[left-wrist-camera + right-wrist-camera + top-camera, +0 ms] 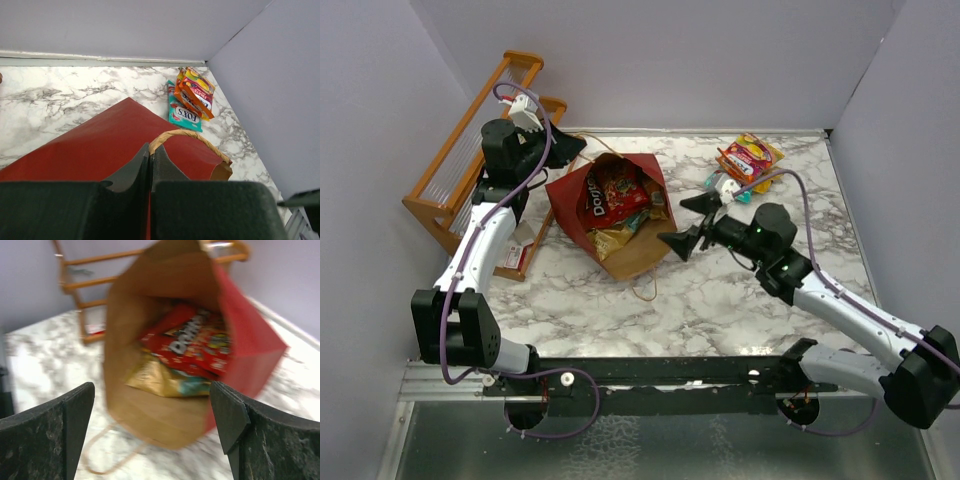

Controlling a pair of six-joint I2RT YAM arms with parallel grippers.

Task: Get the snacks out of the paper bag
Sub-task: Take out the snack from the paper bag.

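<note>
The paper bag (642, 255) lies on its side, its open mouth facing the near right. Inside are a red Doritos bag (610, 193), a tan-gold bag (608, 239) and a teal packet (638, 220). My left gripper (570, 150) is shut on the bag's upper handle (190, 134), its fingertips (145, 152) pressed together. My right gripper (685, 222) is open and empty just in front of the bag's mouth; the right wrist view (152, 390) looks into the bag, blurred. Red-yellow packets (750, 155) and a teal packet (725, 185) lie on the table at the far right.
An orange wooden slatted rack (470, 160) stands at the far left by the wall, with a small white-red item (520, 245) at its foot. The bag's lower handle (645, 285) lies loose on the marble. Purple walls close three sides.
</note>
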